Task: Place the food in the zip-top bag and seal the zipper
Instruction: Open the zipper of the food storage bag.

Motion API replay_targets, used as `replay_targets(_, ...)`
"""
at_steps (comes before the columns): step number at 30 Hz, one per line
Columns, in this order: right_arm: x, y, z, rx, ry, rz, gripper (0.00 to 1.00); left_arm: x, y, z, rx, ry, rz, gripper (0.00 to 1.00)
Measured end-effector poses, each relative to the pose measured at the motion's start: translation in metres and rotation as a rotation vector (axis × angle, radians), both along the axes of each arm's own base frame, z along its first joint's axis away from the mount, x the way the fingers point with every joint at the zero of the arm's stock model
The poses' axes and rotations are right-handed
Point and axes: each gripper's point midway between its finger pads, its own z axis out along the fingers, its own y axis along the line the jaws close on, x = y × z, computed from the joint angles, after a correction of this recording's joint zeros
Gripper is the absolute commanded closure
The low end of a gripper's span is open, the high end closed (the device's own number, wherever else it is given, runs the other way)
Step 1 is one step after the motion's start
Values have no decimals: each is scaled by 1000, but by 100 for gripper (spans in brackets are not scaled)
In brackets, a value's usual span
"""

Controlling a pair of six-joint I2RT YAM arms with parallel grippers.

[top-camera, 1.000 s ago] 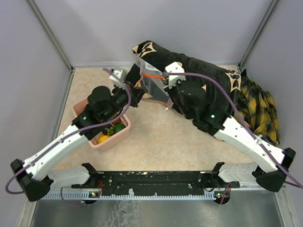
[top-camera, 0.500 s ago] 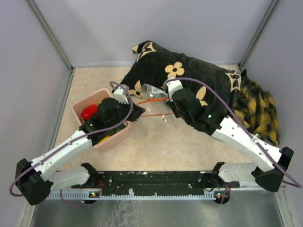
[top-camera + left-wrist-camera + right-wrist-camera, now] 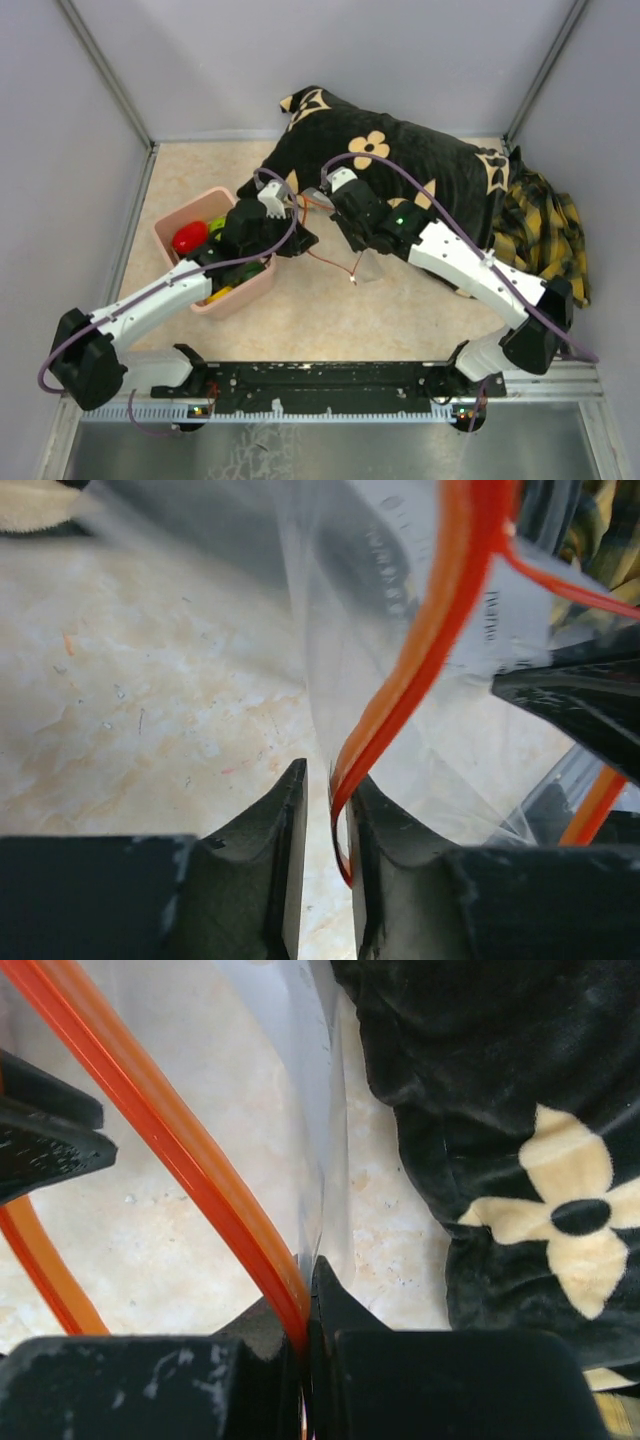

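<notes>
The bag [image 3: 372, 268] has come down just right of the tub [image 3: 168, 228]. The jaws of the left gripper [image 3: 325, 780] now part slightly around the zipper [image 3: 440, 630]; the right gripper [image 3: 308, 1275] stays clamped on it. The food [image 3: 188, 240] lies in the tub, so loading probably follows.

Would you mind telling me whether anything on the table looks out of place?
Yes: a black flowered cushion and a yellow plaid cloth lie along the back right of the table, unrelated to bagging. The cushion crowds the zip-top bag, close beside where the right gripper pinches its zipper.
</notes>
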Motion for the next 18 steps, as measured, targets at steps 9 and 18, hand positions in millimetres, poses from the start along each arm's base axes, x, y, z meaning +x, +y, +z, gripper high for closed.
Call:
replay_targets(9,7,12,-5,-84,20,-41,100,1,12,40,-80,-84,43,40)
replay_targets(18,6,18,-9,-149,7,-70,100,9,25,50,-104,-97,99,30)
